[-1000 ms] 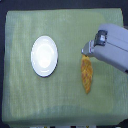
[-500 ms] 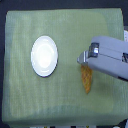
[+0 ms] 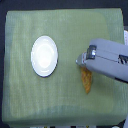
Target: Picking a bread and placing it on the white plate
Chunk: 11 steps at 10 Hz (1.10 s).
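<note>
One arm of mine reaches in from the exterior view's right, and my gripper [image 3: 80,61] sits over the upper end of the bread [image 3: 86,81], hiding it; I cannot tell whether the jaws are parted or closed. That loaf lies on the green cloth [image 3: 20,95], well apart from the white plate [image 3: 44,55], on its right in this view. Beyond it, the plate waits bare to receive it.

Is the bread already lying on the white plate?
No, the bread lies on the green cloth, apart from the empty white plate.
</note>
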Tool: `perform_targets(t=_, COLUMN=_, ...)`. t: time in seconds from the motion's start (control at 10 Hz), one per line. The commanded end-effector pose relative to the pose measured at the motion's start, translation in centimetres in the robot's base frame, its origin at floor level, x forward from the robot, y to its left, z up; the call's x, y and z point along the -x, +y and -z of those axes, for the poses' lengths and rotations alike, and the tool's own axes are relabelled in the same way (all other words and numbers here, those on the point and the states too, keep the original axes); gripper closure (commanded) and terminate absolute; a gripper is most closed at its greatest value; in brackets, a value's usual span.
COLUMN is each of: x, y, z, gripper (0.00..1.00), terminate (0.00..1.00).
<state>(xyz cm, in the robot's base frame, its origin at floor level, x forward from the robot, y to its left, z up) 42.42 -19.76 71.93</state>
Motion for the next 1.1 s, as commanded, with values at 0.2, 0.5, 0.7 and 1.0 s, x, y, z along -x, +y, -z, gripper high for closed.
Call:
perform_targets(t=0.2, x=0.0, y=-0.7, z=0.6, gripper=1.0, terminate=0.0)
perform_targets(t=0.5, x=-0.8, y=-0.4, z=-0.3, gripper=1.0, terminate=0.0)
perform_targets(t=0.7, x=-1.2, y=-0.5, z=-0.7, gripper=1.0, terminate=0.0)
perform_targets(t=1.0, x=-1.4, y=-0.8, z=-1.1, gripper=1.0, terminate=0.0)
